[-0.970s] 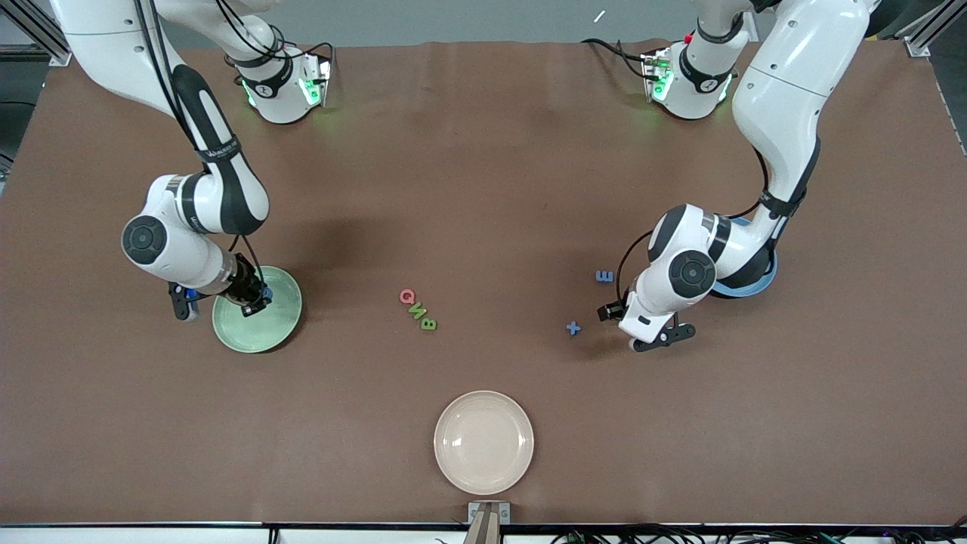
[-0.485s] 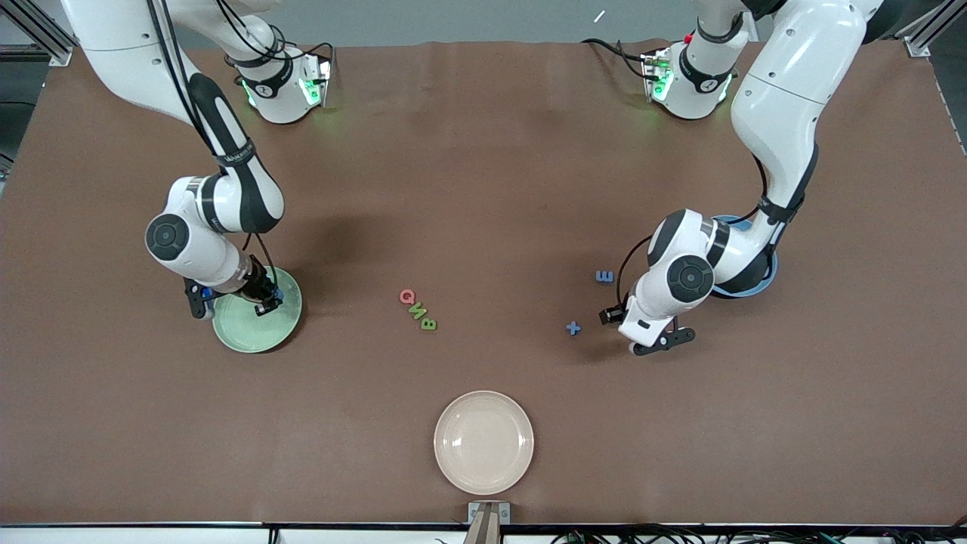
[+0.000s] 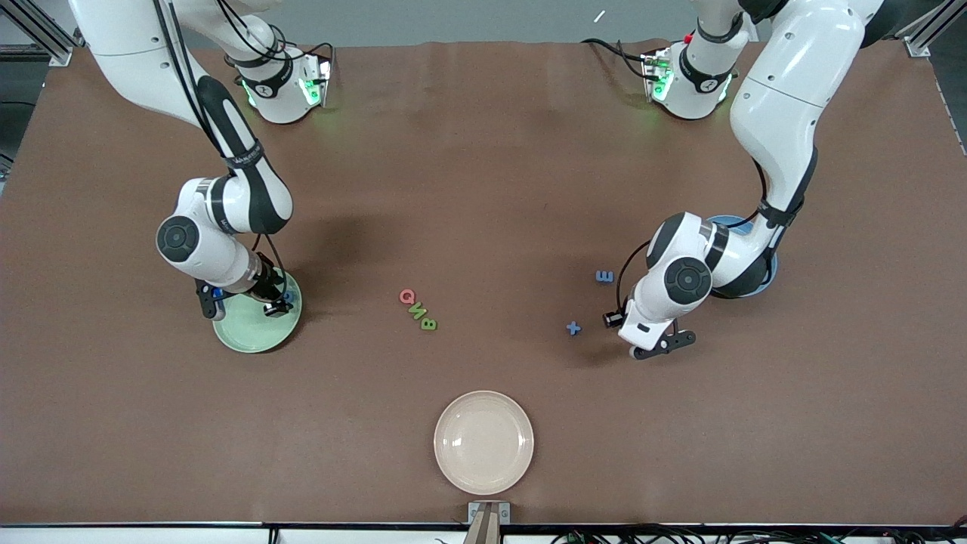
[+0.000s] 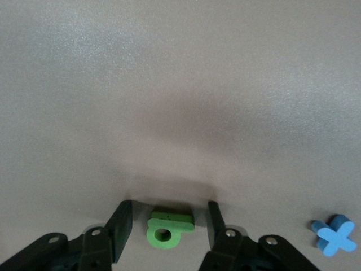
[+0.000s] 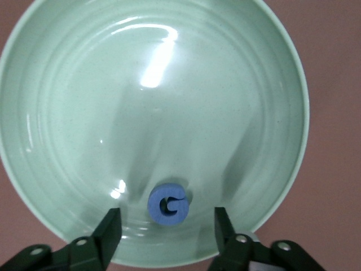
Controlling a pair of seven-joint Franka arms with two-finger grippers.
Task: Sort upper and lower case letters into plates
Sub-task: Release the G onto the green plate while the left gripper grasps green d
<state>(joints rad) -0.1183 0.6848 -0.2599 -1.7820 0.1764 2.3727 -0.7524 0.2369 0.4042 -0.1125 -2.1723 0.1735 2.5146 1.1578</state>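
My right gripper hangs low over the pale green plate, open, with a blue letter lying loose in the plate between its fingers. The left gripper is down at the table, open around a small green letter, with a gap on each side of it. A blue cross piece lies beside it, and it also shows in the left wrist view as a blue cross piece. A blue E, pink Q, green N and green B lie on the table. The blue plate is mostly hidden under the left arm.
A cream plate sits near the table's front edge, nearer the camera than the letters. The brown table surface spreads between the two arm bases.
My right gripper has opened and let the blue letter drop into the green plate, shifting slightly toward the table's middle. My left gripper's fingers have narrowed around the green letter.
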